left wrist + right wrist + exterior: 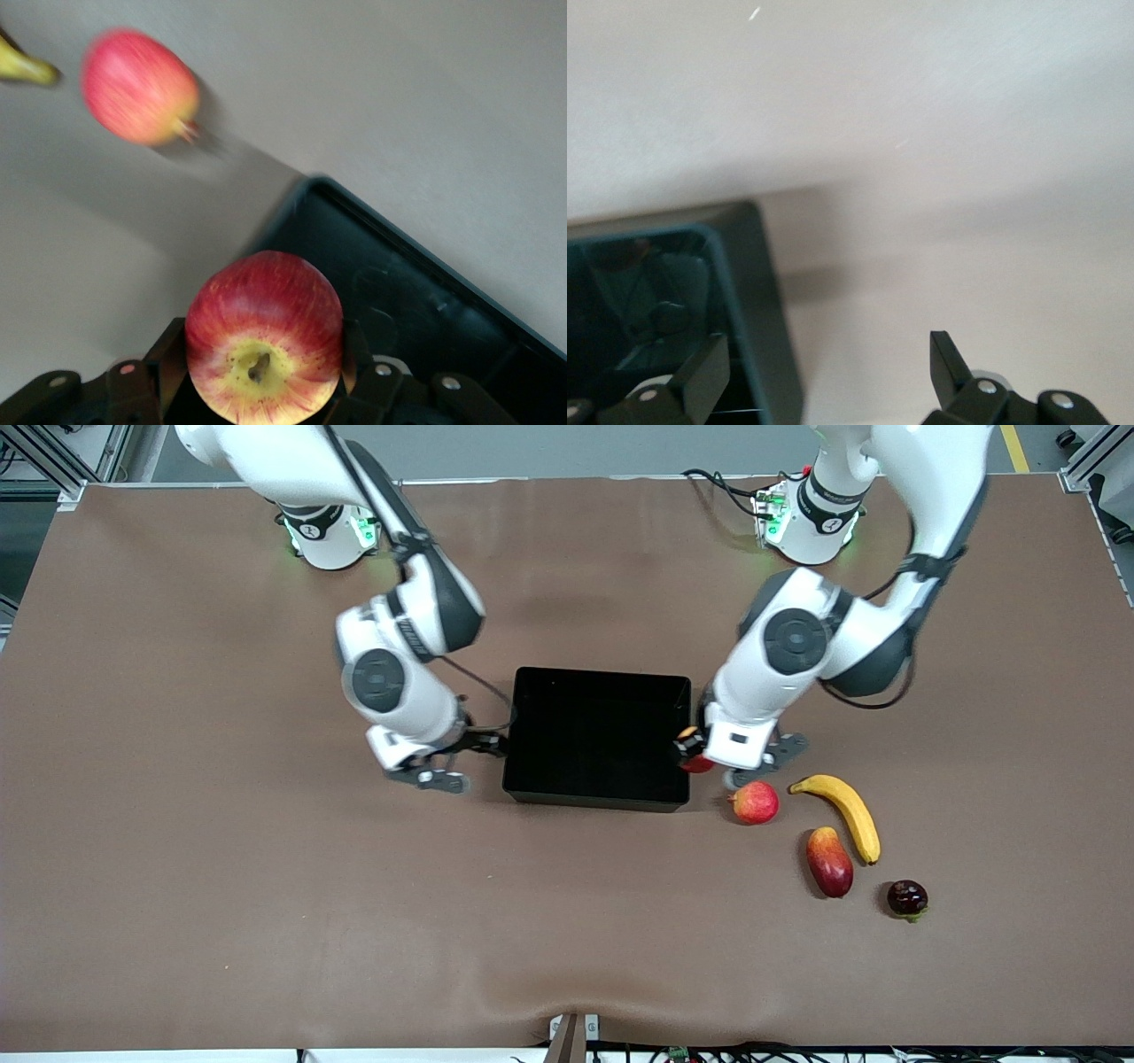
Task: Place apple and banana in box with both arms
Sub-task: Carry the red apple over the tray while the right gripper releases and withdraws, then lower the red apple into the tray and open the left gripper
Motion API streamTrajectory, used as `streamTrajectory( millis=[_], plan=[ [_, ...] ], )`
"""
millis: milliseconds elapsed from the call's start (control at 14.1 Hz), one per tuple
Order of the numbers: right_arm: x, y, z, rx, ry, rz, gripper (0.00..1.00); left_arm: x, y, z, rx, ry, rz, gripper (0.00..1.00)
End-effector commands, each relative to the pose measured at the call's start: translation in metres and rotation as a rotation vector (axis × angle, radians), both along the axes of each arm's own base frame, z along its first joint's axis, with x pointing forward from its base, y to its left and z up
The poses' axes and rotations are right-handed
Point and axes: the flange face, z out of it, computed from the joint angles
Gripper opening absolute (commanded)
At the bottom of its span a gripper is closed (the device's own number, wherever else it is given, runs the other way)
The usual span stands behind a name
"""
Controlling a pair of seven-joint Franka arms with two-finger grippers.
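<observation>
The left gripper (694, 751) is clamped on the apple (264, 336), up over the box (532, 779) wall at its 3 o'clock side. The right gripper (824, 376) has its 2 fingers apart over the box's 9 o'clock edge. The banana (849, 812) lies on the table (221, 868), toward the left arm's end.

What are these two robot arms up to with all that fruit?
The left tool is shut on the apple, holding it over the edge of the black box at the left arm's end. The box looks empty. The right tool is open, over the box wall at the right arm's end, holding nothing. The banana lies on the table beside a pinkish-red fruit, a mango and a dark fruit.
</observation>
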Motion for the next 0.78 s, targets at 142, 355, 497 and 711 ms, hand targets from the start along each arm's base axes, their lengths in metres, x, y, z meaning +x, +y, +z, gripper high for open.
streamTrajectory(
  millis=[142,355,497,711],
  plan=[
    [0.028,-0.126,0.054,-0.02,-0.031,0.059,1.0,-0.025,-0.064,-0.044,0.088,-0.035,0.029,0.0],
    [0.032,-0.215,0.093,0.023,-0.074,0.11,1.0,-0.039,-0.074,-0.084,0.121,0.016,0.0,0.0],
    [0.021,-0.273,0.11,0.058,-0.108,0.145,1.0,-0.044,-0.073,-0.106,0.133,0.051,-0.006,0.0],
    [-0.001,-0.33,0.144,0.051,-0.102,0.187,1.0,-0.045,-0.069,-0.12,0.14,0.075,-0.005,0.35]
  ],
)
